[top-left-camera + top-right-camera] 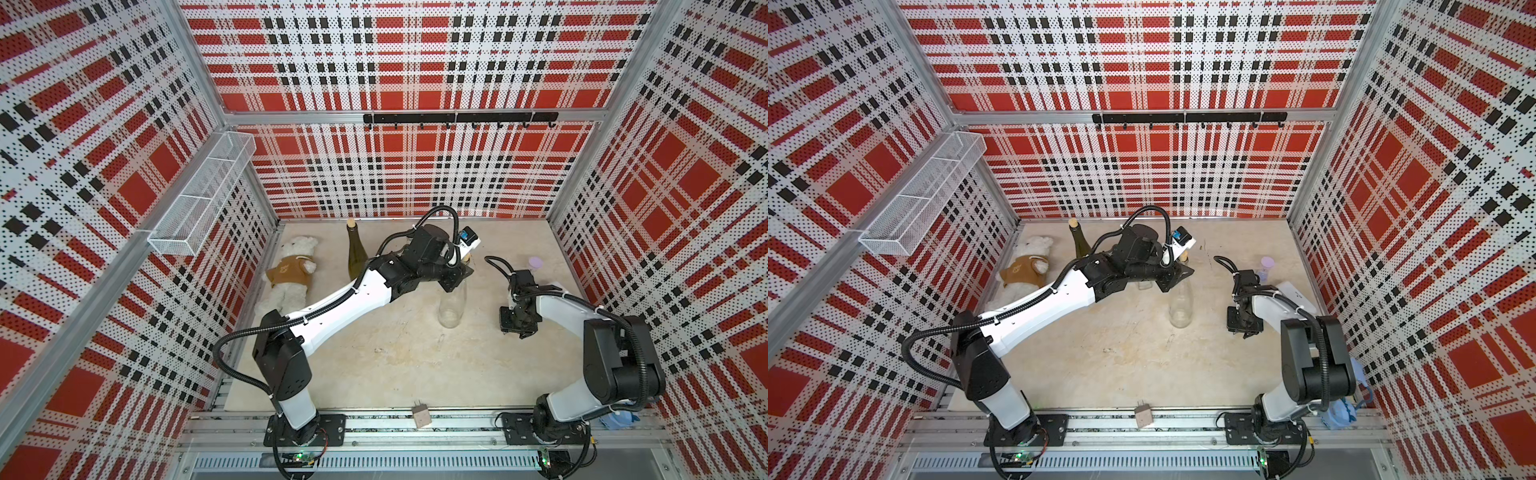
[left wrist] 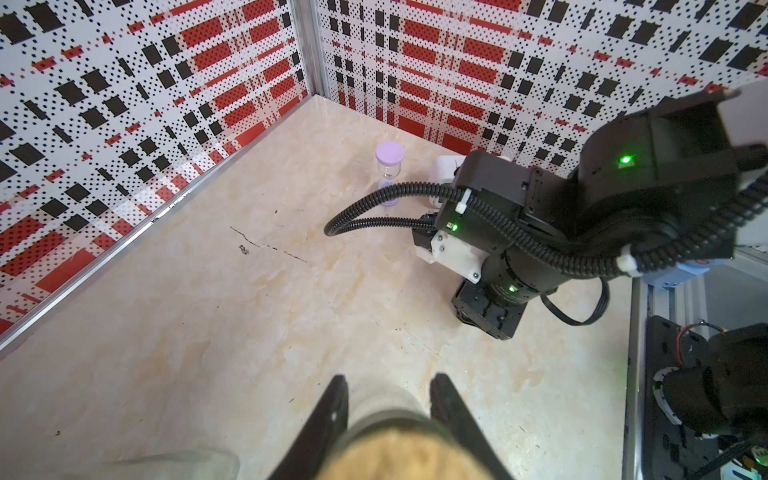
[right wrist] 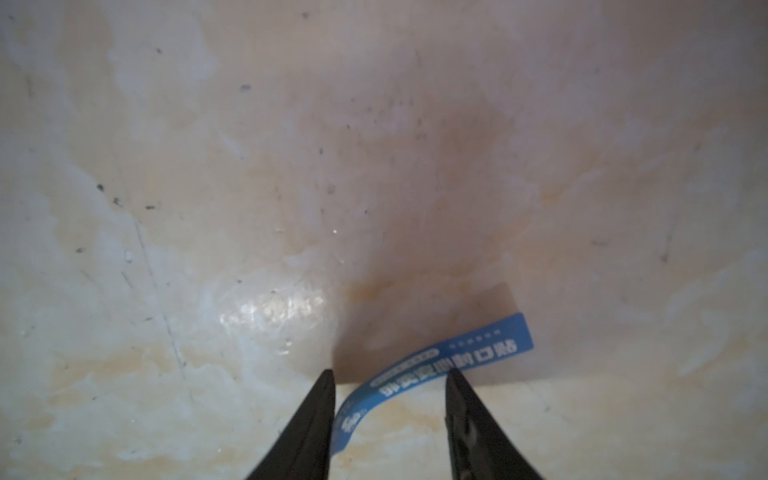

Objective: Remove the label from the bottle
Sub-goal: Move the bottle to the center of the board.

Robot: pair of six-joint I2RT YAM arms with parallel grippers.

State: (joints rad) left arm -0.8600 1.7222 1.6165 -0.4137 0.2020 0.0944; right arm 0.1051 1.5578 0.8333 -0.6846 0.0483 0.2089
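My left gripper [image 2: 388, 380] is clenched on the neck of the clear glass bottle [image 1: 452, 305]. My fingers [image 2: 328, 415] sit either side of the neck, just under its cork [image 1: 1185, 257]. The bottle stands upright mid-table, and the pale marbled tabletop [image 1: 395, 353] shows straight through the glass.

Across the way, my right gripper [image 3: 390, 372] points down at the table, well apart from the bottle, with its jaws parted. And there's the blue label [image 3: 457, 353], off the bottle! One end clings to the inner face of one finger, and the rest curls out free with white print showing. It isn't pinched from both sides. I can't tell whether its far end touches the table.

At the back wall a dark green wine bottle [image 1: 356, 257] stands upright and corked, just beside a teddy bear [image 1: 291, 270] lying down in a brown top. A lilac-capped hourglass [image 2: 390, 174] stands near the right wall. High on the left wall hangs a white wire mesh basket [image 1: 203, 199], divided into compartments.
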